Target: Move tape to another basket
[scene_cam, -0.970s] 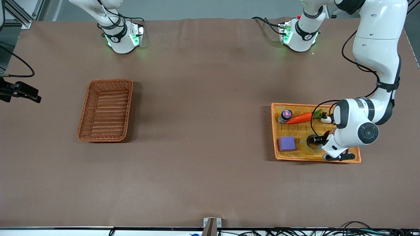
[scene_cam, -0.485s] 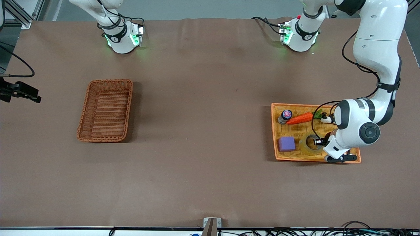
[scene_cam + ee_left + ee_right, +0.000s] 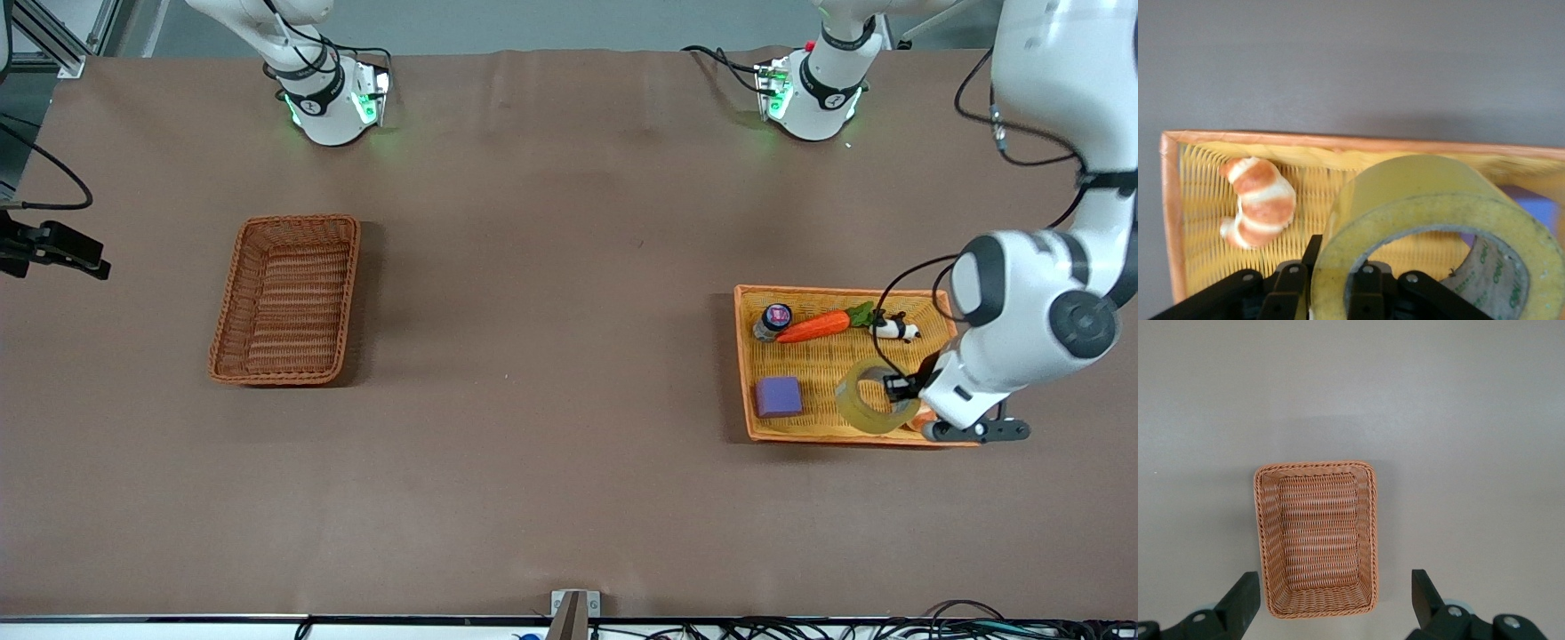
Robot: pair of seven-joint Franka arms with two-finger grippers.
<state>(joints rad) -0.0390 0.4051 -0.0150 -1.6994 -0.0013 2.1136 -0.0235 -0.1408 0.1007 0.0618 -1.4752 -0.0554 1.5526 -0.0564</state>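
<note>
Two white arms with black joint bands and loose black cables, green-lit bases, black gripper fingers (image 3: 1368,293) fixed with small silver screws.

Translucent yellowish tape (image 3: 876,407) with green print inside. Reddish-brown woven basket (image 3: 286,300). Yellow woven tray (image 3: 827,360) with orange rim. Orange carrot (image 3: 813,325) with green leaves, purple block (image 3: 778,396), golden-brown croissant (image 3: 1258,201) with pale stripes. Plain brown table (image 3: 551,356). White arms, black fingers.
</note>
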